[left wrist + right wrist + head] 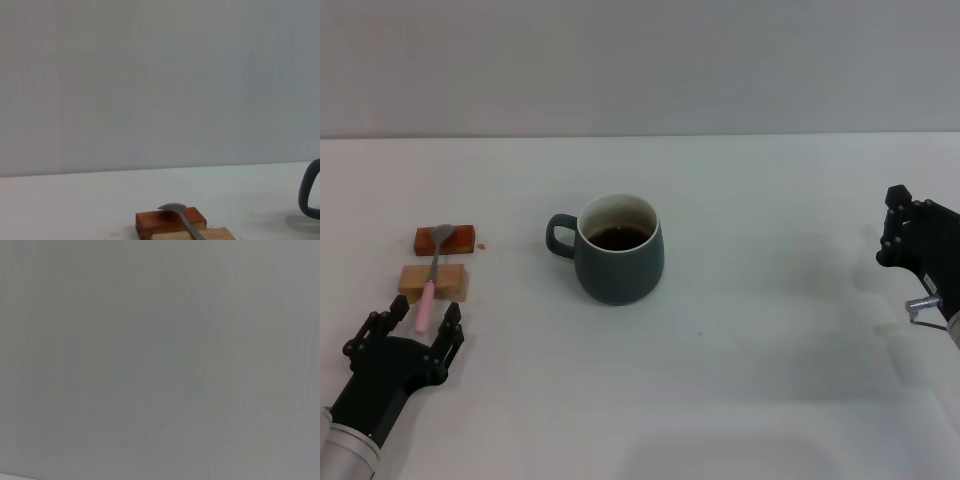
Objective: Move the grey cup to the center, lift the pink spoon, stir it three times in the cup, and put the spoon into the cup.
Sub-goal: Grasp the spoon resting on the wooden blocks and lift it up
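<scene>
The left gripper (420, 320) is sitting with its fingers spread either side of the pink spoon (430, 275) handle end, not visibly touching it. The spoon is lying across a light wooden block (448, 282) and a reddish-brown block (460, 238). The grey cup (617, 250) is standing mid-table (750, 330). The right gripper (900, 228) is waiting far right; I cannot tell its jaw state.

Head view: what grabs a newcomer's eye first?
The grey cup near the table's middle, dark liquid inside, handle toward the robot's left. Next, the pink spoon at far left, bridging a reddish-brown block and a light wooden block. The left gripper sits open at its handle end; the right gripper waits at the right edge.
</scene>
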Available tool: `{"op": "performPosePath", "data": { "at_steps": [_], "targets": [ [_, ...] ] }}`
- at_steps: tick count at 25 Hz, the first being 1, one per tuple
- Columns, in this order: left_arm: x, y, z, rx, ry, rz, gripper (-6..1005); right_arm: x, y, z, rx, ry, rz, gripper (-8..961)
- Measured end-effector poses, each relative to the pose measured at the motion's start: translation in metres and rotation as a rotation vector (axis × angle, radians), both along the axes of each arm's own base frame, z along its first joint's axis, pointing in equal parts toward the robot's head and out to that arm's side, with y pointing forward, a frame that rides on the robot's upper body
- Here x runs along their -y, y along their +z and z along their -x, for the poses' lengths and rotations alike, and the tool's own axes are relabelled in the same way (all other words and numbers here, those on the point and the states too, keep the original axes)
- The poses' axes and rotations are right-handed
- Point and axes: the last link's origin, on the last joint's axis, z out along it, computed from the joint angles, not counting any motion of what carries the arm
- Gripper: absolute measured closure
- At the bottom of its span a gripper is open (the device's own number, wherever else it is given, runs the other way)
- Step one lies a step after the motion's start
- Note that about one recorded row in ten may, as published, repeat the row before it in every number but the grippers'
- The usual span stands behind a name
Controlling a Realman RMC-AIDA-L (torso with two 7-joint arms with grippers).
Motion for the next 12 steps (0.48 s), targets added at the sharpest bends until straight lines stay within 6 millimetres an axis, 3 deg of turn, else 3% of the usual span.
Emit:
{"op": "performPosePath", "data": {
  "at_steps": [1, 6, 12],
  "targets": [
    [0.0005, -0.0001, 0.0006, -0.002, 0.001, 0.002, 161, 0.0001, -0.0003, -0.0003, 0.000, -0.002, 0.002, 953],
    [0.0004, -0.0001, 0.0000, 0.003, 0.002, -0.001, 387, 0.0009, -0.0006, -0.0014, 0.001, -0.007, 0.004, 953],
    [0.0002, -0.0002, -0.0003, 0.008, 0.002, 0.000, 393, 0.0013, -0.0007, -0.0020, 0.001, -0.009, 0.004, 954]
  ]
}}
